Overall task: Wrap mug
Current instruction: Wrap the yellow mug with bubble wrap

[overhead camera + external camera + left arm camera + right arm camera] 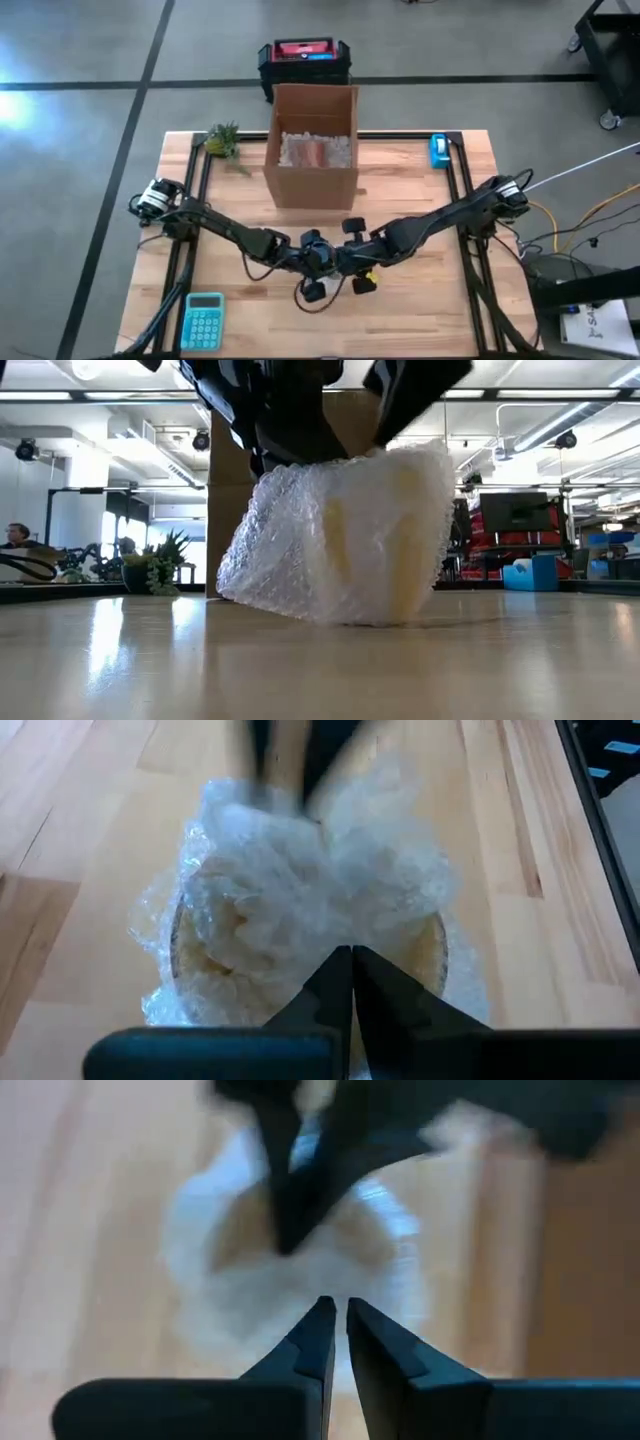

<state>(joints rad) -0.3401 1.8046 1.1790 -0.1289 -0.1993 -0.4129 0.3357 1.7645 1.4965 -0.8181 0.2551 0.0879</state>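
both grippers meet over the bubble-wrapped mug [345, 540] on the desk [420, 310] — left gripper [352, 960] and right gripper [337, 1312], jaws together, just above the wrap.

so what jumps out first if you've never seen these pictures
The bubble-wrapped mug near the table's front middle, a pale lump with yellow showing through the wrap. Both grippers meet right over it, left gripper and right gripper, jaws closed. Behind it stands an open cardboard box with packing fill inside.
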